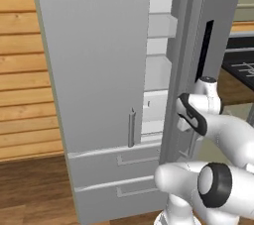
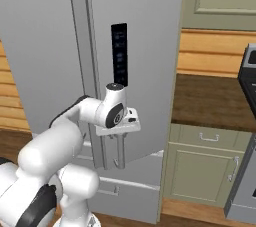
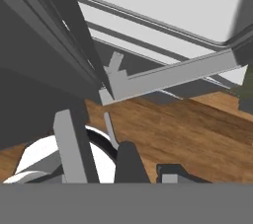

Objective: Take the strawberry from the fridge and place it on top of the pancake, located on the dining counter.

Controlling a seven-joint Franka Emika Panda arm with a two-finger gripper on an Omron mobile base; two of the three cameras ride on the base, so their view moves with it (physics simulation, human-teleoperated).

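Right base view: the gripper [image 2: 121, 143] sits by the fridge [image 2: 145, 46] handle's upper end; whether its jaws are released, I cannot tell. The ajar door could block the arm's reach inside.

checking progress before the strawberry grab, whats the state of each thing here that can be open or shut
fridge: left door shut; right door slightly ajar, shelves showing inside
fridge drawers: both shut
gripper: at the upper end of the right door's bar handle, jaws parted, nothing held
cabinet doors under the wall counter: shut
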